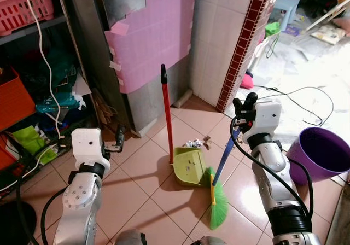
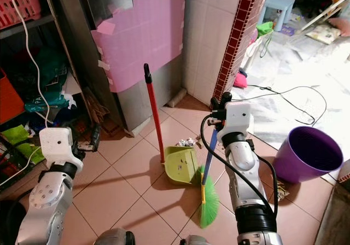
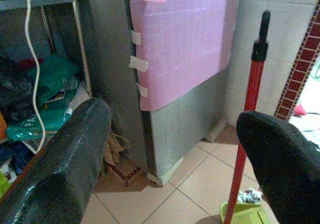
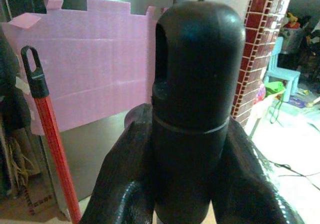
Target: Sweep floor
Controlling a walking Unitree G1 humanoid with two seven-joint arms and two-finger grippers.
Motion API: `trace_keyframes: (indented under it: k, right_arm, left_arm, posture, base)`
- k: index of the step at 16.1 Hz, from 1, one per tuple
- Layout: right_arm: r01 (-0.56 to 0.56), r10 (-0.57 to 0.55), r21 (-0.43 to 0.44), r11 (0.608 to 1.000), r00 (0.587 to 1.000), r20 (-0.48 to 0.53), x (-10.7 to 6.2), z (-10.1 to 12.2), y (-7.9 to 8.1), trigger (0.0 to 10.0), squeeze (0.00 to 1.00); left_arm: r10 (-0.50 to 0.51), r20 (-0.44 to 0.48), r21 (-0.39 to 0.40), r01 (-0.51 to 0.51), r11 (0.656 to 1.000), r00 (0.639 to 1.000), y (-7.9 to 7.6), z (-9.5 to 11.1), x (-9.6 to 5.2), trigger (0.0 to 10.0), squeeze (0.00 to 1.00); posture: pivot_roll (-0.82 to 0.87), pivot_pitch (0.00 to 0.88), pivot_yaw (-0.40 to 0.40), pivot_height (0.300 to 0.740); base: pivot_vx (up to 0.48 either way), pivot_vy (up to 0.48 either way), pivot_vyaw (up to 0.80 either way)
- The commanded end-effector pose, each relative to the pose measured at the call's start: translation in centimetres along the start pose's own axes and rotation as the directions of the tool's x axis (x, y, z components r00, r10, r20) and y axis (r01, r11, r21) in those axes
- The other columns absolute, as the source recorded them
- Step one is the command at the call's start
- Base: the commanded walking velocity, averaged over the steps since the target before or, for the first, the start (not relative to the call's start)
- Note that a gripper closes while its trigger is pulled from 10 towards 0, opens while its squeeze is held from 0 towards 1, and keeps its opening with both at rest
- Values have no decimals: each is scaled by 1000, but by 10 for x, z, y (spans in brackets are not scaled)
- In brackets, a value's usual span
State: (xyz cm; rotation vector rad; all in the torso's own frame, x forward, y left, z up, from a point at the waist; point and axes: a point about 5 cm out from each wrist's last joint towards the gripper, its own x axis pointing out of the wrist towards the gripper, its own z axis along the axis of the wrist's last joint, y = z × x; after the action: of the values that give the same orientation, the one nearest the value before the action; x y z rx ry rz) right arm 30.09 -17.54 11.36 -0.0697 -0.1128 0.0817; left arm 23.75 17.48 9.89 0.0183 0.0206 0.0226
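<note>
Firmly clamped, broom handle (image 4: 190, 109) between right jaws

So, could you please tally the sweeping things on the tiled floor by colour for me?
Green: 2, the broom head and the dustpan.
Red: 1, the dustpan handle, standing upright.
Blue: 1, the broom handle, held by the right end effector.
Purple: 1, the bucket.
Total: 5.
</note>
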Motion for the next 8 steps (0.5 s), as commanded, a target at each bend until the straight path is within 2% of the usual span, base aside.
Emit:
trace_keyframes:
  k: [1, 2, 6, 8]
  right_arm:
    - [-6, 6, -17, 1000, 999, 38, 4, 11, -2, 10000, 0]
    - [-7, 8, -19, 1000, 999, 38, 4, 11, -3, 10000, 0]
    - [-14, 15, -23, 1000, 999, 43, 5, 13, -3, 10000, 0]
    - [-23, 24, -28, 999, 999, 49, 7, 15, -3, 10000, 0]
  left_arm:
    - [11, 32, -1, -11, 1000, 999, 2, 8, 1, 10000, 0]
    - [10, 32, -3, -10, 1000, 999, 1, 8, 0, 10000, 0]
    - [4, 28, -14, -4, 1000, 1000, -1, 7, -1, 10000, 0]
    - [2, 25, -15, -1, 1000, 1000, -2, 7, -1, 10000, 0]
  posture:
    - [-28, 0, -13, 740]
    - [-29, 0, -13, 740]
    - [-28, 0, -14, 740]
    - [-29, 0, -18, 740]
  base:
    - [337, 0, 0]
    - [371, 0, 0]
    - [423, 0, -539]
    - [444, 0, 0]
